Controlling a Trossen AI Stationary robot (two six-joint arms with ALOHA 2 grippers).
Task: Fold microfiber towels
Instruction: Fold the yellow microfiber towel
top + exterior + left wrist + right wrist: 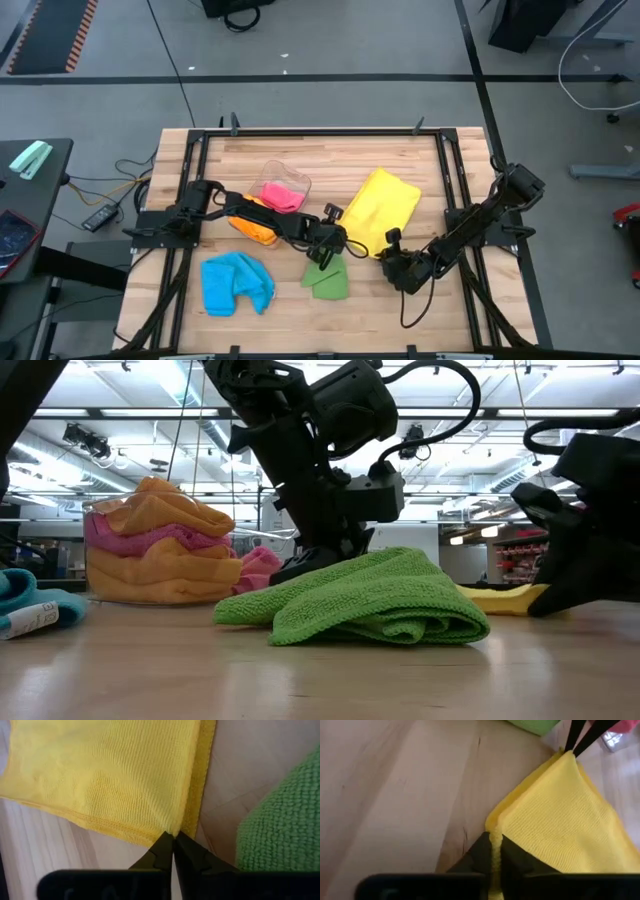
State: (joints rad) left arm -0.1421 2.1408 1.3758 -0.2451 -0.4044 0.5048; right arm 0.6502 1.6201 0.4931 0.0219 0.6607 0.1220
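Yellow towel point(383, 210) is lying flat on tabletop point(330, 150), right of centre, w/ both hands pinching its near edge. Left hand point(173, 841) is nearly shut at one near corner; right hand point(495, 840) is gripping the other corner, fingers shut on cloth. Step in hand, by judgement: fold of yellow towel, corners secured, lift not yet done. Next move calls for raising both corners together and carrying them across to far edge, keeping tension even. Green towel point(327, 278) is sitting bunched just beside left hand; blue towel point(236, 283) is lying near front-left.
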